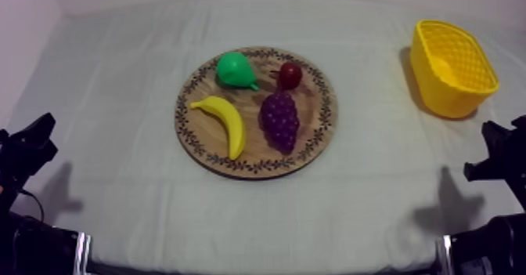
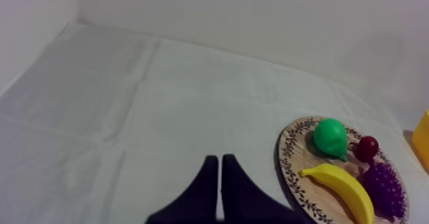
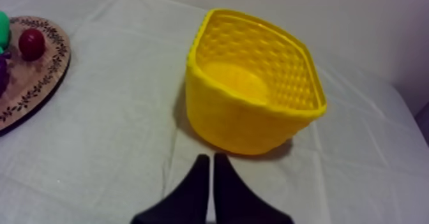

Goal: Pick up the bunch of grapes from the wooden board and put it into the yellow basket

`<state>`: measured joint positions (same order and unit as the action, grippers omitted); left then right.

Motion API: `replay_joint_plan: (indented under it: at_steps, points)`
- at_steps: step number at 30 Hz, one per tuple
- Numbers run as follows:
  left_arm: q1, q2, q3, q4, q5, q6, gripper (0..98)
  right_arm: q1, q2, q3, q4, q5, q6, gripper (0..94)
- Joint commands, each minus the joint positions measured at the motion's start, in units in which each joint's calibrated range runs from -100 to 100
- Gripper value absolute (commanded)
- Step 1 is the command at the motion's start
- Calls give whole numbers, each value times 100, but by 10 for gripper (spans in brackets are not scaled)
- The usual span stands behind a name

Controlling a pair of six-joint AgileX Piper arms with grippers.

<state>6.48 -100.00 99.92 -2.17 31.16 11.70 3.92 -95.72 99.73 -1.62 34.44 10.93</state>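
A purple bunch of grapes lies on the right half of the round wooden board at the table's middle, and I see the grapes beside the banana from the left wrist too. The yellow basket stands empty at the far right; from the right wrist its wall is just ahead of my fingers. My left gripper is shut on nothing, over bare cloth left of the board. My right gripper is shut as a narrow wedge before the basket. Both arms rest low at the table's sides.
Also on the board are a green pear, a small red fruit and a banana. Bare cloth lies between the board and the basket. A pale wall bounds the table at the back.
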Motion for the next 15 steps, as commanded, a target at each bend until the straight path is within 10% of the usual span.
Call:
replay_joint_plan:
  at_steps: [1, 15]
  points:
    - [0, 0, -3, 0, -3, -1, 1, -1, -3, 5, 3, -1, 3, 4]
    - [0, 0, -3, 0, -3, -1, 1, 43, -3, 5, 3, -1, 6, 4]
